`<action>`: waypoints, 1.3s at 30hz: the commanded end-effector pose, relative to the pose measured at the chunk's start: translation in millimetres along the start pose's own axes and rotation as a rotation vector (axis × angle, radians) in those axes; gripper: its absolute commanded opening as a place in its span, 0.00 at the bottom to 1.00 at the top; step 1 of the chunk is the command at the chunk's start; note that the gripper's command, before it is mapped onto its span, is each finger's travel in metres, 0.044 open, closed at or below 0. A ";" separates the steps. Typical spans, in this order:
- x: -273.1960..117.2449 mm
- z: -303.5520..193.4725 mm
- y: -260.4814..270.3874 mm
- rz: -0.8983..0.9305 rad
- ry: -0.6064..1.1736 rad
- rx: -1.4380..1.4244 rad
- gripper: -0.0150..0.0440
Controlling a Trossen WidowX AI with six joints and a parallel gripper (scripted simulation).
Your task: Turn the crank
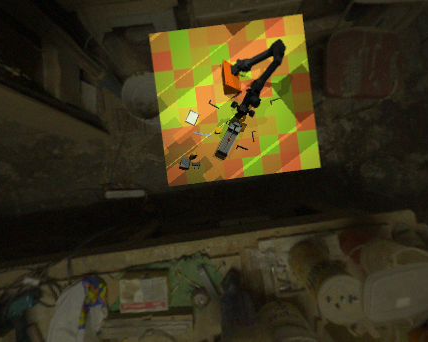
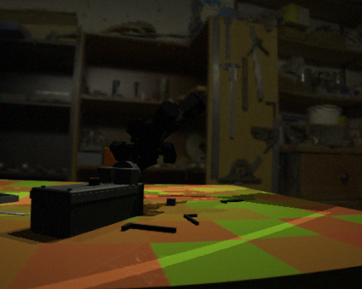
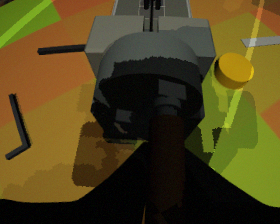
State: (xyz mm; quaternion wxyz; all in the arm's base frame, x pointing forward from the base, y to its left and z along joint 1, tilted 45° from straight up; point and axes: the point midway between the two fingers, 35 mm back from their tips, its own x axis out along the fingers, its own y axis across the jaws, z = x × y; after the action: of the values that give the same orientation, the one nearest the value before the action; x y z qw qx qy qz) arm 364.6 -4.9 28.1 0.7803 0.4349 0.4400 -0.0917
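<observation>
The grey crank machine (image 1: 224,148) (image 2: 102,209) (image 3: 201,42) is a long box with a round crank wheel (image 3: 141,92) at its end nearest the arm. A brown crank handle (image 3: 166,137) sticks out from the wheel toward the wrist camera. My gripper (image 1: 240,118) (image 3: 160,148) is shut on the handle, with one dark finger on each side. The slide's red pointer (image 1: 229,140) (image 2: 92,180) shows small on the machine's top. It is outside the wrist view. The brass zero marks are too small and dark to tell, so the pointer's level against them cannot be read.
A yellow cylinder (image 1: 218,130) (image 3: 234,71) stands beside the machine. Several black angled keys (image 1: 242,147) (image 2: 149,228) (image 3: 21,130) lie around it. A silver rod (image 1: 202,134), a white tile (image 1: 192,117) and a grey block (image 1: 185,163) lie farther off. An orange block (image 1: 230,78) stands near the arm's base.
</observation>
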 end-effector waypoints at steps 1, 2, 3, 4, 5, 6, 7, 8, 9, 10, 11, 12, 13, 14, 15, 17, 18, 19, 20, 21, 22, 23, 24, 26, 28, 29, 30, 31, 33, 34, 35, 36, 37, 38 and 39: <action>0.8 -0.8 -3.3 -0.002 0.000 0.003 0.25; 1.1 -1.1 -4.4 -0.002 0.000 0.003 0.25; 1.5 -1.5 -5.7 -0.002 0.000 0.003 0.25; 2.0 -1.9 -7.1 -0.002 0.000 0.003 0.25; 2.4 -2.4 -8.6 -0.002 0.000 0.003 0.25; 2.9 -2.8 -10.2 -0.002 0.000 0.003 0.25; 3.1 -3.0 -10.4 -0.002 0.000 0.003 0.25; 3.2 -3.1 -10.5 -0.002 0.000 0.003 0.25; 3.3 -3.1 -10.6 -0.002 0.000 0.003 0.25; 3.4 -3.2 -10.7 -0.002 0.000 0.003 0.25; 3.5 -3.3 -10.9 -0.002 0.000 0.003 0.25; 3.6 -3.4 -11.0 -0.002 0.000 0.003 0.25; 3.7 -3.5 -11.1 -0.002 0.000 0.003 0.25; 3.8 -3.5 -11.2 -0.002 0.000 0.003 0.25; 3.9 -3.6 -11.4 -0.002 0.000 0.003 0.25; 4.1 -3.8 -11.7 -0.002 0.000 0.003 0.25; 4.2 -3.9 -11.9 -0.002 0.000 0.003 0.25; 4.3 -4.0 -12.0 -0.002 0.000 0.003 0.25; 4.4 -4.1 -12.2 -0.002 0.000 0.003 0.25; 4.5 -4.2 -12.4 -0.002 0.000 0.003 0.25; 4.7 -4.3 -12.6 -0.002 0.000 0.003 0.25; 4.8 -4.4 -12.8 -0.002 0.000 0.003 0.25; 5.0 -4.6 -13.0 -0.002 0.000 0.003 0.25; 5.2 -4.8 -13.4 -0.002 0.000 0.003 0.25; 5.6 -5.1 -13.8 -0.002 0.000 0.003 0.25; 5.7 -5.3 -14.0 -0.002 0.000 0.003 0.25; 5.9 -5.4 -14.2 -0.002 0.000 0.003 0.25; 6.1 -5.6 -14.4 -0.002 0.000 0.003 0.25; 6.4 -5.9 -14.9 -0.002 0.000 0.003 0.25; 6.6 -6.1 -15.1 -0.002 0.000 0.003 0.25; 6.8 -6.3 -15.3 -0.002 0.000 0.003 0.25; 7.0 -6.5 -15.6 -0.002 0.000 0.003 0.25; 7.3 -6.7 -15.8 -0.002 0.000 0.003 0.25; 7.5 -6.9 -16.0 -0.002 0.000 0.003 0.25; 7.7 -7.1 -16.3 -0.002 0.000 0.003 0.25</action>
State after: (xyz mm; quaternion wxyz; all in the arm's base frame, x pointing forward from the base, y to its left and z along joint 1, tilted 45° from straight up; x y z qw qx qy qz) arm 360.1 -6.6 18.8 0.7836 0.4373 0.4330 -0.0851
